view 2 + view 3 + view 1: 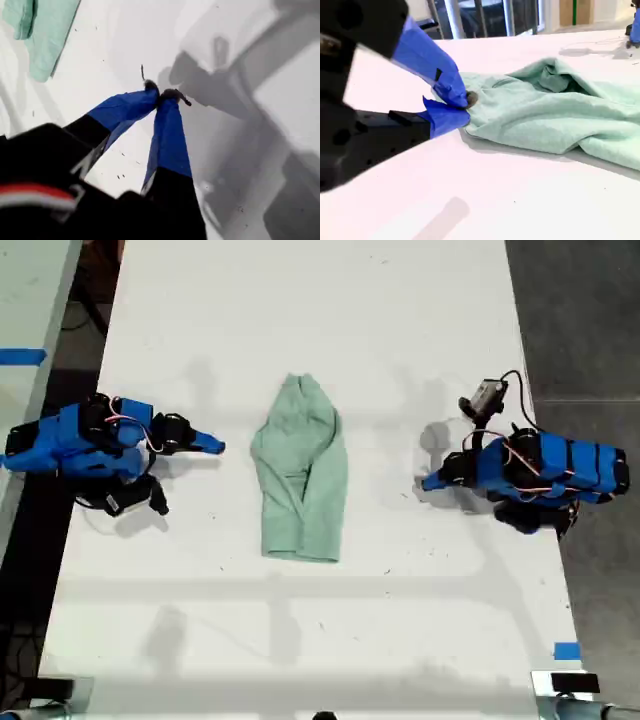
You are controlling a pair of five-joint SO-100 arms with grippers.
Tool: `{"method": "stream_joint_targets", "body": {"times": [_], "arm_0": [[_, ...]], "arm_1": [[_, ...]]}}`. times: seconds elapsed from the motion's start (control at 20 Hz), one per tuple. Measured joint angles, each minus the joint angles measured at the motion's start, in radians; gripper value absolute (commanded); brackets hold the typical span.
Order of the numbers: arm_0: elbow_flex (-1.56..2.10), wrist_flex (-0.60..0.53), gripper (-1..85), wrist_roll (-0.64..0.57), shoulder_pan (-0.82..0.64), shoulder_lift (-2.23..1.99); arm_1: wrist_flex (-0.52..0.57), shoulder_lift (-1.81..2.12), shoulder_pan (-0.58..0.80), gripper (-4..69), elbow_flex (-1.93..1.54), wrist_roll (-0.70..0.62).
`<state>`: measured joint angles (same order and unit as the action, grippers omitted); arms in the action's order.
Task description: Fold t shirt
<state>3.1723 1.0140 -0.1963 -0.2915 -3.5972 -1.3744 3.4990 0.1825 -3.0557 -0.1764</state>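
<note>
Held my second gripper pressed together just beside the t shirt, pinching nothing. Judged the fold part done, with the cloth bunched lengthwise mid-table between the arms. Needed jaws spread next to take an edge. Caught the raised folds only from the second wrist view. Saw my first gripper pressed together over bare table.

The first wrist view's edge is cutting off most of the t shirt, showing only a corner. My second gripper is clear of the t shirt, so I can tell that no cloth is sitting between its jaws. Folds are hiding the sleeves.
</note>
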Motion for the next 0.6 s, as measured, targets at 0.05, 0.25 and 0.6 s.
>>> {"method": "stream_joint_targets", "body": {"times": [0.05, 0.25, 0.6], "arm_0": [[0.0, 0.0, -0.1, 0.002, 0.0, 0.0], [0.0, 0.009, -0.1, 0.015, 0.0, 0.0], [0.0, 0.009, -0.1, 0.015, 0.002, 0.0]], "arm_1": [[0.0, 0.0, 0.0, 2.3, 0.0, 0.0], [0.0, 0.0, 0.0, 2.3, 0.0, -0.048], [0.0, 0.0, 0.0, 2.3, 0.0, -0.048]]}}
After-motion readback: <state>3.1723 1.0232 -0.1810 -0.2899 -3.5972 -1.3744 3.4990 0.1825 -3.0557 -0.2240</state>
